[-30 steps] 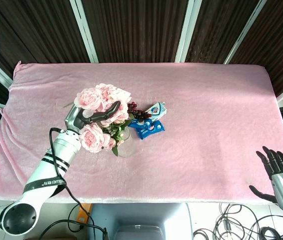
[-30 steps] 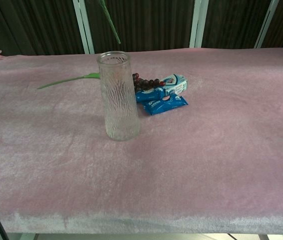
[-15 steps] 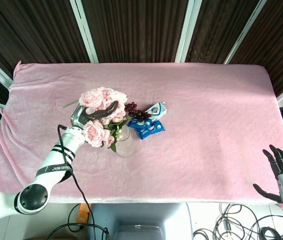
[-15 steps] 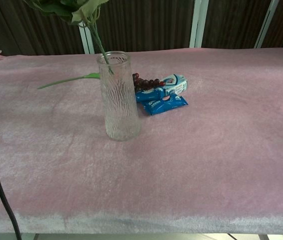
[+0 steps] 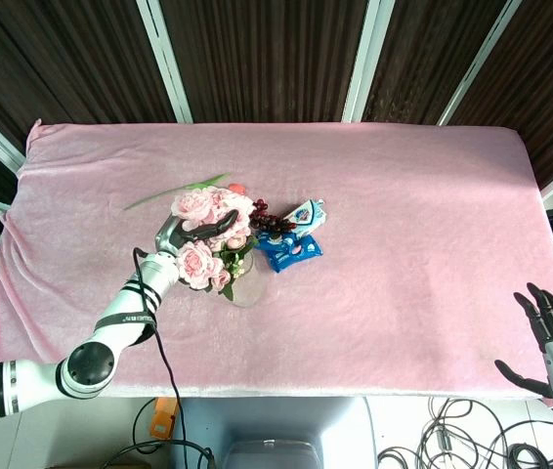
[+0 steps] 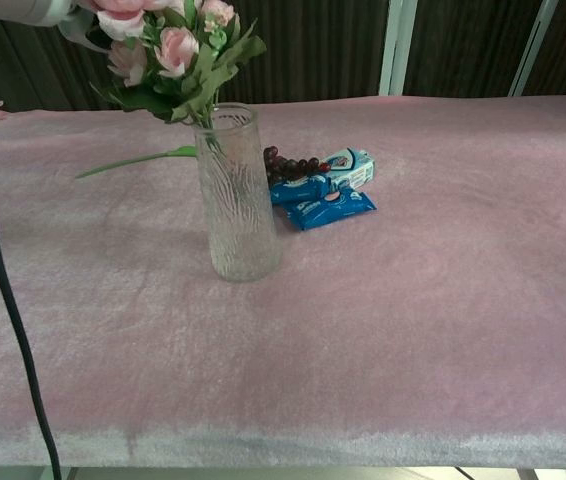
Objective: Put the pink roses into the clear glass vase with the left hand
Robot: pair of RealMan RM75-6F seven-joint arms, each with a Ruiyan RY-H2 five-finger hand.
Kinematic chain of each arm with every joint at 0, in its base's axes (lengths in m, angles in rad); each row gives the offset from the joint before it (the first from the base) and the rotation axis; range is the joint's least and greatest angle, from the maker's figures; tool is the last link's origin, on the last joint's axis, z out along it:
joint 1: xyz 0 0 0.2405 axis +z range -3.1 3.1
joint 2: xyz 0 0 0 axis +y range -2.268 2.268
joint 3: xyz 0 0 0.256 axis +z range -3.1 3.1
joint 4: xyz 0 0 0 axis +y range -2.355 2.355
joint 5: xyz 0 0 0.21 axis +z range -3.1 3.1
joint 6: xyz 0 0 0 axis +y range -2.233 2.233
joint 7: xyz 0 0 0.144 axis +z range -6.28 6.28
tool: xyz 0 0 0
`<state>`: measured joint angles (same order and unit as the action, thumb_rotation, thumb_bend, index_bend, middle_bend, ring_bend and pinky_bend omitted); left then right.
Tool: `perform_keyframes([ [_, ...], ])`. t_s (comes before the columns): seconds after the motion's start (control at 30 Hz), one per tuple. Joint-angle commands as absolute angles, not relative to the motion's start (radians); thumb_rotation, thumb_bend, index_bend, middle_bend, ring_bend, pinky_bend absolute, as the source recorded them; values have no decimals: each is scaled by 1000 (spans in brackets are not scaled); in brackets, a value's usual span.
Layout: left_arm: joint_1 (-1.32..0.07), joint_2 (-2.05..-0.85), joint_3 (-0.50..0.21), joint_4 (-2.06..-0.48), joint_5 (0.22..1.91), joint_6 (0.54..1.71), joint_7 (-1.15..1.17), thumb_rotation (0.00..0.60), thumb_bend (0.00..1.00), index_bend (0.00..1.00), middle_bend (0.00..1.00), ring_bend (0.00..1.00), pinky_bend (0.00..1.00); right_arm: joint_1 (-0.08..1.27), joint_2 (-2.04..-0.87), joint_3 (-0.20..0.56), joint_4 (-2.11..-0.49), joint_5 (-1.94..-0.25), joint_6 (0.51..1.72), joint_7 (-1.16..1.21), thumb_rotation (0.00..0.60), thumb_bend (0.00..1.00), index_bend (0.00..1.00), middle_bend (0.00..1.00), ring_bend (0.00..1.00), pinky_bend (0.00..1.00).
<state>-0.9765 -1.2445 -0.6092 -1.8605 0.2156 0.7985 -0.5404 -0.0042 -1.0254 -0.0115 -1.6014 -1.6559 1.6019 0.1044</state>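
Observation:
My left hand (image 5: 191, 234) grips a bunch of pink roses (image 5: 208, 233) just above the clear glass vase (image 6: 237, 195). In the chest view the roses (image 6: 163, 45) with their green leaves sit over the vase's mouth and the stems reach down inside it. In the head view the blooms hide most of the vase (image 5: 245, 283). My right hand (image 5: 552, 327) hangs open beyond the table's near right corner, away from everything.
Right of the vase lie blue snack packets (image 6: 325, 195) and a bunch of dark grapes (image 6: 291, 164). A loose green stem (image 6: 133, 160) lies on the pink cloth (image 6: 413, 300) behind and left of the vase. A black cable (image 6: 8, 300) runs down the left edge.
The left hand has lowered the roses: a second ago only a stem tip showed in the chest view; now the blooms are low over the vase and the stems are inside.

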Motion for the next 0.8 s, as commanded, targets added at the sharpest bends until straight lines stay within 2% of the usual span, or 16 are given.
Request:
perform_keyframes([
  [0.03,-967,-1295,-598,-1800,256,769,-552,600,401,593,679,509,671,-8,-1019,-9,-1596,-1656,1612,123,600,285,0,0,0,0],
  [0.13,-965,-1328,-595,-1781,280,769,-555,600,396,434,538,418,634,-10,-1016,-7,-1591,-1653,1615,133,600,285,0,0,0,0],
  [0.2,-961,-1349,-593,-1770,308,766,-556,600,397,280,382,360,605,-12,-1015,-8,-1589,-1655,1617,137,600,286,0,0,0,0],
  [0.23,-959,-1358,-591,-1765,323,768,-554,600,397,244,342,347,594,-13,-1015,-8,-1589,-1655,1619,138,600,286,0,0,0,0],
  [0.3,-954,-1377,-587,-1756,353,769,-554,600,397,208,293,322,576,-16,-1014,-8,-1587,-1655,1624,140,600,286,0,0,0,0],
  [0.47,-942,-1402,-576,-1746,425,783,-534,600,395,185,267,267,495,-21,-1015,-8,-1581,-1659,1635,145,600,285,0,0,0,0],
  [0.53,-933,-1406,-566,-1747,463,775,-524,600,390,136,228,206,417,-22,-1016,-8,-1579,-1659,1636,146,600,285,0,0,0,0],
  [0.6,-923,-1404,-557,-1749,501,760,-517,600,374,51,144,95,289,-22,-1017,-9,-1578,-1662,1635,146,600,285,0,0,0,0],
  [0.67,-915,-1404,-553,-1750,536,759,-512,600,325,0,25,3,100,-21,-1017,-9,-1577,-1664,1634,146,600,285,0,0,0,0],
  [0.73,-904,-1402,-554,-1760,573,767,-508,600,283,0,0,0,17,-20,-1018,-10,-1577,-1666,1633,146,600,285,0,0,0,0],
  [0.8,-893,-1395,-556,-1774,603,774,-506,600,245,0,0,0,0,-19,-1018,-10,-1577,-1668,1633,145,600,286,0,0,0,0],
])
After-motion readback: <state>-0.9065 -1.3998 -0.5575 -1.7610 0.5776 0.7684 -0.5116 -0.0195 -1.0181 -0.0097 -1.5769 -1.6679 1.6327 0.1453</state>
